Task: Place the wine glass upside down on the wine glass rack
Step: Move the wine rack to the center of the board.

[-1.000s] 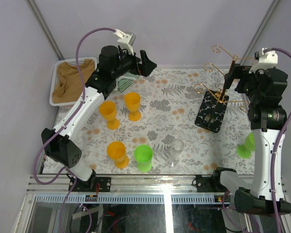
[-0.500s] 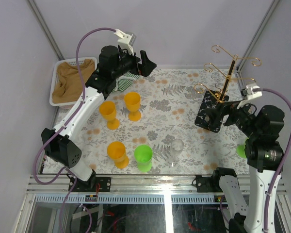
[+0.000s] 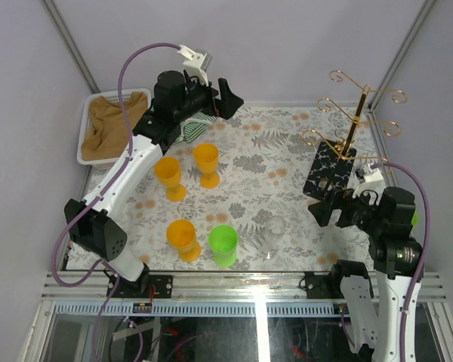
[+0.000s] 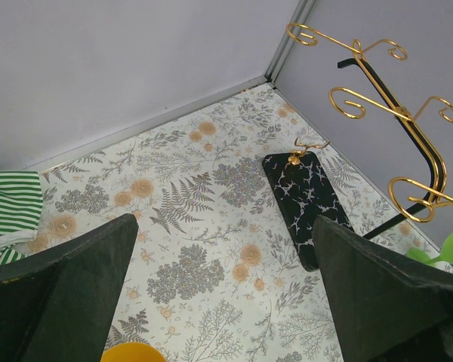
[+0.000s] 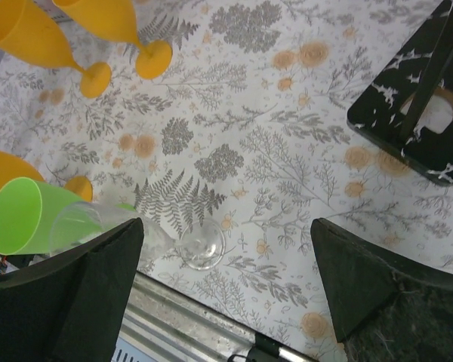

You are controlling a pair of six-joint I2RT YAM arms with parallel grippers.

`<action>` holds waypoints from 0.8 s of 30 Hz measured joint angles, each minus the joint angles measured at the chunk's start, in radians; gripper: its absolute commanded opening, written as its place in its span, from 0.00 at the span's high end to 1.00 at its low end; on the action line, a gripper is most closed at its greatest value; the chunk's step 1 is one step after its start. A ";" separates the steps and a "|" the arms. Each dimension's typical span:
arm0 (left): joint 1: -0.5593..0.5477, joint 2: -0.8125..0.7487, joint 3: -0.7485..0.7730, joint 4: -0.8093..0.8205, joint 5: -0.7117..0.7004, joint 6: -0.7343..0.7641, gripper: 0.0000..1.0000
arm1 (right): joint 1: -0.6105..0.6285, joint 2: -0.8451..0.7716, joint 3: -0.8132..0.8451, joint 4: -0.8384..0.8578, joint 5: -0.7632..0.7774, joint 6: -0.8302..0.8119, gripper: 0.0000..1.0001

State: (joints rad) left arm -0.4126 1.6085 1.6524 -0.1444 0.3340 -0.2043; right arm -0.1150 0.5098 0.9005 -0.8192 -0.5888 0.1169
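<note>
free: tablecloth [image 3: 293, 197] between wine glass [image 3: 274, 234] and rack [image 3: 328, 173] | obstacle: green cup [image 3: 223, 243] beside glass

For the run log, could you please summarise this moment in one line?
phase: pre-grasp; right claw: open, empty; left claw: open, empty; wine glass: upright; rack: empty

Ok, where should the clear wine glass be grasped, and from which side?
Probably the stem just under the bowl of the clear wine glass, approached from its right: it stands upright, the green cup stands close on its left, and the open right gripper is on that side.
</note>
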 measured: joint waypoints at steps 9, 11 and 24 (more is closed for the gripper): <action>0.000 0.000 0.000 0.000 0.001 0.000 0.00 | 0.000 0.001 -0.038 -0.019 0.082 0.085 0.00; 0.000 0.000 0.000 0.000 0.001 0.000 0.00 | 0.000 0.003 -0.058 -0.002 0.112 0.122 0.01; 0.000 0.000 0.000 0.000 0.000 0.015 0.00 | 0.000 -0.095 -0.243 0.148 0.285 0.305 0.01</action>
State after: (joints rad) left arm -0.4122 1.6089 1.6524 -0.1444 0.3344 -0.1890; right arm -0.1150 0.4149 0.6571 -0.6708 -0.3038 0.4217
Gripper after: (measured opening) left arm 0.996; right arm 0.994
